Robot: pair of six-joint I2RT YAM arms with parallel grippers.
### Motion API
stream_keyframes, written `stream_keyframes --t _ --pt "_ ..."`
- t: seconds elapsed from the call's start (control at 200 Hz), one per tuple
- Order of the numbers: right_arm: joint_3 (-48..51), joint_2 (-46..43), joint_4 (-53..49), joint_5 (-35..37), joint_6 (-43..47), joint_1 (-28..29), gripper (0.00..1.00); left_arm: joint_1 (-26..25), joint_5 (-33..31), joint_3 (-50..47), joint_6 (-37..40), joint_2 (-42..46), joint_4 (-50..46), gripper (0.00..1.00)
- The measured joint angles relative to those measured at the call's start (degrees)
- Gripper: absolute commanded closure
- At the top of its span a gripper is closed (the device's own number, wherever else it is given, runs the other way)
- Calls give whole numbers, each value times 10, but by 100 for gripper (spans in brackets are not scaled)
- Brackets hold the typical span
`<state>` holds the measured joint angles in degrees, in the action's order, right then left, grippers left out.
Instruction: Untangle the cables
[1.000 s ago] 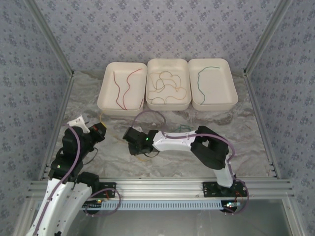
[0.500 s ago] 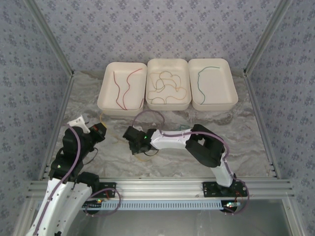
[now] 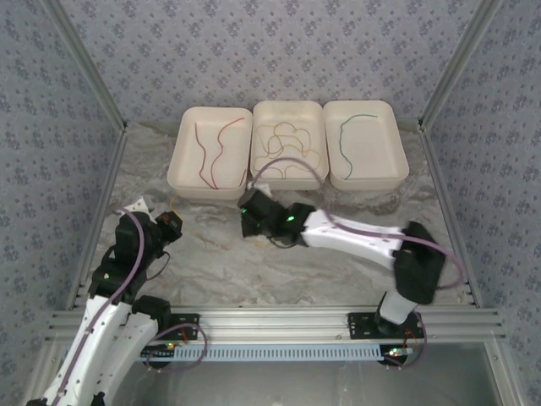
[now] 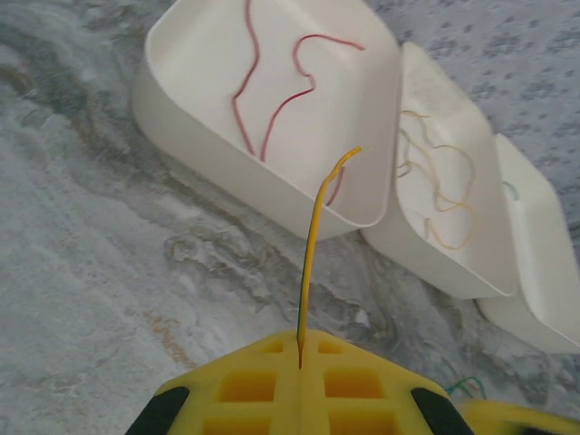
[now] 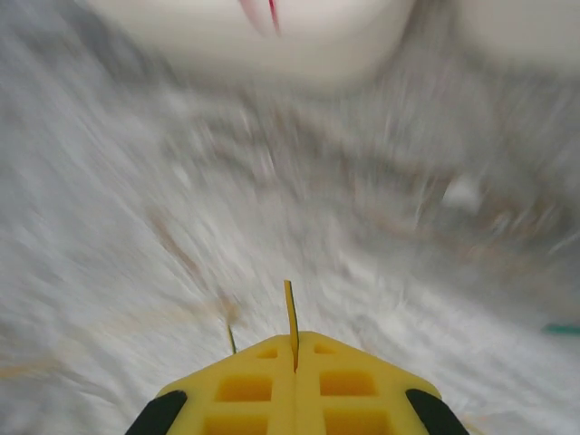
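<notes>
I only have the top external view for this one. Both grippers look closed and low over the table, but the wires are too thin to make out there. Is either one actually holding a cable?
Observer: Yes. In the left wrist view, the left gripper is shut on a yellow cable that stands up out of its closed jaws.
Reviewer: And the right one?
Observer: The right gripper is shut too, with a short yellowish strand poking out of its jaws. That picture is blurred.
Reviewer: Anything loose nearby?
Observer: A bit of green cable lies on the table, at the lower right of the left wrist view.
</notes>
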<state>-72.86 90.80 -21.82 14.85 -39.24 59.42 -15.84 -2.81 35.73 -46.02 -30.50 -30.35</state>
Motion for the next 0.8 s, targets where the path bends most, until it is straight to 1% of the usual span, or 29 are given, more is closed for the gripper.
stream_keyframes --t 0.085,0.15,0.29,0.45,0.605,0.799 --pt "-22 -96 -6 18 26 -30 100 13 -11 -3 -11 -40 1 100" --pt "-48 -147 -9 27 45 -57 100 22 -18 -7 -21 -75 2 100" --pt "-113 -213 -21 30 77 -130 100 29 -33 -26 -38 -128 10 100" --pt "-193 -233 -39 16 94 -238 100 30 -50 -44 -51 -133 11 100" --pt "-261 -232 -53 -22 93 -340 100 30 -68 -56 -55 -133 23 100" --pt "-327 -224 -64 -69 81 -445 100 35 -85 -72 -57 -130 20 100"
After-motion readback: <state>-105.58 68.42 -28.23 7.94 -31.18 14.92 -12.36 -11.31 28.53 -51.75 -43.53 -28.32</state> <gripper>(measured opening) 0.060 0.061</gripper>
